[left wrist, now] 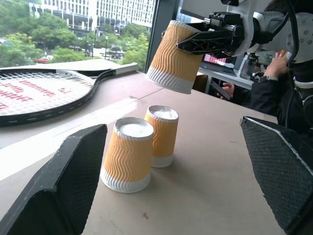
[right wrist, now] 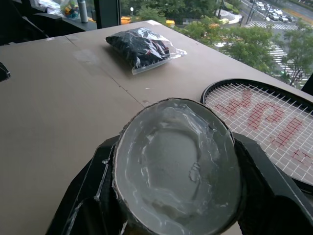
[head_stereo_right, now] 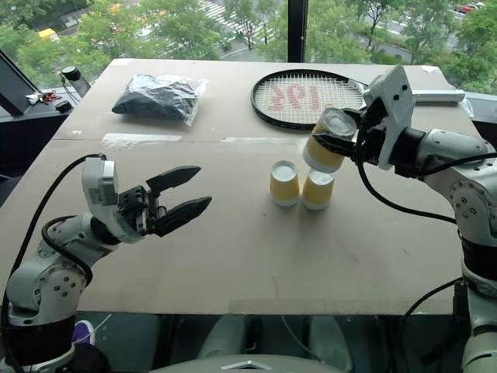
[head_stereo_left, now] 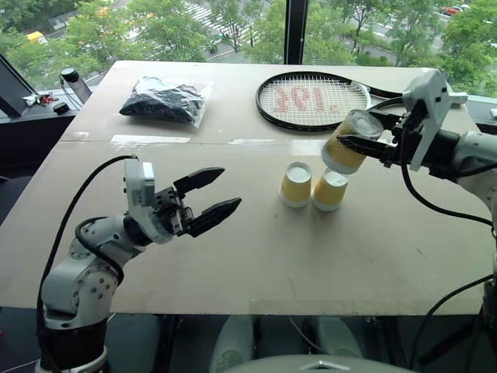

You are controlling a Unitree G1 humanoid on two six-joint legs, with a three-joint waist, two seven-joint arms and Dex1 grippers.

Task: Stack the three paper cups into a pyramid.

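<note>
Right gripper (head_stereo_left: 351,141) clamps a tilted yellow ribbed paper cup (head_stereo_left: 346,145) above two matching upturned cups (head_stereo_left: 296,184) touching on the cardboard table (head_stereo_left: 233,256); left gripper (head_stereo_left: 221,194) spread wide, empty

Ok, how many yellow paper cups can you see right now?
3. Two cups stand upside down, side by side, on the table: left cup, right cup. The third cup is held tilted above them in the right gripper.

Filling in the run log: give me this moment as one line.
right pincer: shut on third cup, tilted, above base | base cups: inverted, side by side | left pincer: open, empty
</note>
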